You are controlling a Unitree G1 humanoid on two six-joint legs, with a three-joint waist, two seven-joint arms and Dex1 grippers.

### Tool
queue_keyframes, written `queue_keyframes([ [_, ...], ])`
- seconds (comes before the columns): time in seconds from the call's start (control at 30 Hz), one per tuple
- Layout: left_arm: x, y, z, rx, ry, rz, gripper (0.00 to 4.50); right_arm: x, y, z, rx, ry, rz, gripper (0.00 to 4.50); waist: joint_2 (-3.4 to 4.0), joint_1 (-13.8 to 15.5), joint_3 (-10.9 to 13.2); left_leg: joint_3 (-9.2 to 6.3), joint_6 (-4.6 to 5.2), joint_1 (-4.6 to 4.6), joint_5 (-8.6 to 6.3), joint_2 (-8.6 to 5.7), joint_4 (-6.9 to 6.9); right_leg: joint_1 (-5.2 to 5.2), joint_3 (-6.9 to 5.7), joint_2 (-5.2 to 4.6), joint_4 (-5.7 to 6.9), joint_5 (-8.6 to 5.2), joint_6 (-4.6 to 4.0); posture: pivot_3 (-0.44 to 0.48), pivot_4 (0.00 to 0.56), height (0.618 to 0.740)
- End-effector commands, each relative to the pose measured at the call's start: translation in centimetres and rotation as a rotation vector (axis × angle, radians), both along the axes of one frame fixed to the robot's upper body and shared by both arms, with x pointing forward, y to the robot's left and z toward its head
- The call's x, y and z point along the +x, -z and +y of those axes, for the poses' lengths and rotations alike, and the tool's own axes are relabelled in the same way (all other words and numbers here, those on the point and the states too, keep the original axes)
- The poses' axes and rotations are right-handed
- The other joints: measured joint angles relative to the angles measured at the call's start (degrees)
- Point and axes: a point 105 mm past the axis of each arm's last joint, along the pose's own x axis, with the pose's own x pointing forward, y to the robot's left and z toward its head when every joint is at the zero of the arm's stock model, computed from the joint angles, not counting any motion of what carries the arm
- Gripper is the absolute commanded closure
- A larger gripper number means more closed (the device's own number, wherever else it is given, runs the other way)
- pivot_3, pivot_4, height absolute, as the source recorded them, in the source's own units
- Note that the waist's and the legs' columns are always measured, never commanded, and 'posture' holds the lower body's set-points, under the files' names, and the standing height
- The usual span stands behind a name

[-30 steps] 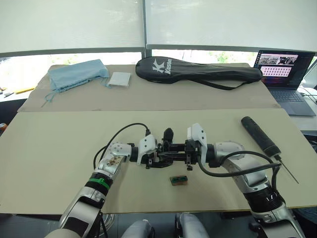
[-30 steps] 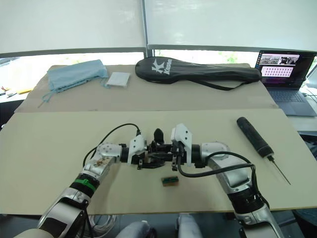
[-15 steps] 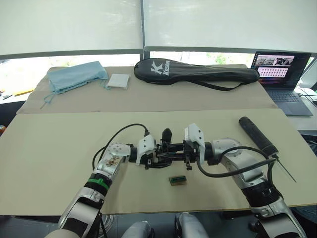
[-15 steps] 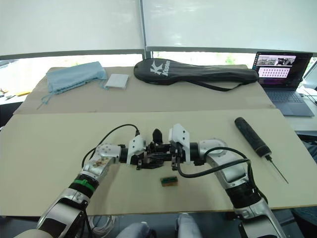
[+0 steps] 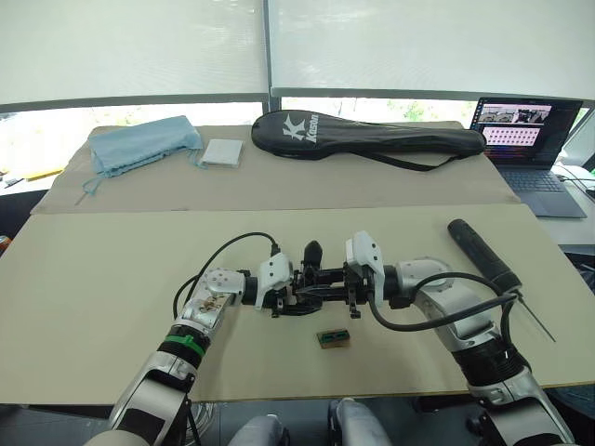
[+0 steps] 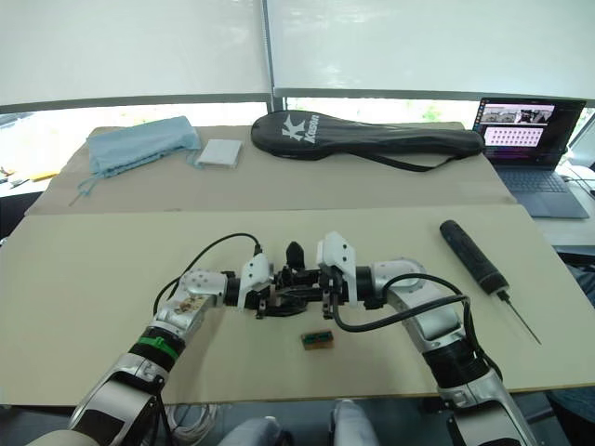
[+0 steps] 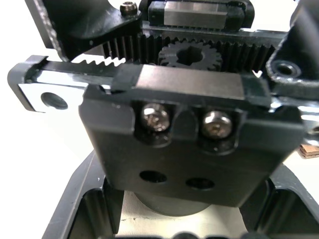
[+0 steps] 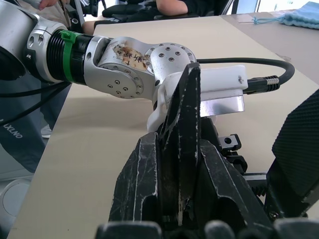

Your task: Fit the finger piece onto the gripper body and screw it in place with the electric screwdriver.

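Note:
At the middle of the table my two grippers meet tip to tip. My left gripper (image 5: 294,291) is shut on the gripper body (image 5: 313,282), a black block with a toothed rack, a pinion and two screw heads (image 7: 189,144); one pointed finger of it sticks up. My right gripper (image 5: 340,287) is shut on the finger piece (image 8: 183,109), a flat black tapered part pressed against the body's right side. The electric screwdriver (image 5: 483,255), a thick black wand with a thin bit, lies on the table to the right of my right arm.
A small green-and-brown box (image 5: 335,337) lies just in front of the grippers. At the back are a black racket bag (image 5: 367,135), a blue cloth (image 5: 144,139), a white square pad (image 5: 223,150) and an open laptop (image 5: 525,139).
The head view has shifted slightly. Both grippers keep their holds, and the parts stay pressed together in the same place.

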Motion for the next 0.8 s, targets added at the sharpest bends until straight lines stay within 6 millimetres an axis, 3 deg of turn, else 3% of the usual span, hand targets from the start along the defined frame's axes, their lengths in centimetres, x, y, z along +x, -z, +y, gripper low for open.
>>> queue_keyframes([
  [0.03,-0.6,2.1,0.9,0.057,-0.008,0.073,2.13,-0.2,-1.1,-0.1,0.048,-0.010,-0.037,3.03,0.00,0.02,0.00,0.00,0.00,-0.01,0.00,0.00,0.00,-0.02,0.00,0.00,0.00,0.00,0.00,0.000,0.150,0.740],
  [0.2,-0.5,2.2,1.0,0.052,-0.026,0.080,2.13,-0.8,-3.8,0.5,0.139,-0.058,-0.156,1.39,0.00,0.00,0.00,0.00,0.00,-0.04,0.00,-0.01,0.00,-0.06,0.01,0.00,-0.01,0.00,0.00,0.000,0.150,0.740],
  [0.33,-0.3,2.2,0.9,0.046,-0.035,0.078,2.13,-1.1,-4.6,0.2,0.169,-0.071,-0.198,0.03,0.00,0.09,0.00,0.00,0.00,-0.03,0.00,-0.01,0.00,-0.04,0.01,0.00,0.00,0.00,0.00,0.000,0.150,0.740],
  [0.43,-0.1,2.2,1.0,0.041,-0.059,0.081,2.13,-1.7,-5.4,-0.4,0.185,-0.087,-0.214,0.03,0.00,0.15,0.00,0.00,0.00,-0.04,0.00,-0.02,0.00,-0.04,0.00,-0.01,-0.01,0.00,0.00,0.000,0.150,0.740],
  [0.57,0.3,2.2,1.2,0.033,-0.091,0.069,0.22,-2.7,-6.4,-1.3,0.190,-0.102,-0.236,0.00,0.00,0.29,0.00,0.00,0.00,-0.03,0.00,-0.02,0.00,-0.02,0.01,-0.01,-0.02,0.00,0.00,0.000,0.150,0.740],
  [0.6,0.5,2.2,1.2,0.029,-0.104,0.058,0.04,-2.8,-6.7,-1.5,0.191,-0.102,-0.244,0.00,0.00,0.29,0.00,0.00,0.00,-0.03,0.00,-0.02,0.00,-0.01,0.00,-0.01,-0.02,0.00,0.00,0.000,0.150,0.740],
  [0.8,0.2,1.2,3.4,-0.015,-0.131,0.047,0.04,-4.4,-9.2,-3.5,0.185,-0.065,-0.310,0.00,0.00,0.18,0.00,0.00,-0.01,-0.03,0.00,0.00,-0.02,-0.02,0.01,-0.01,-0.01,0.00,0.00,0.000,0.150,0.740],
])
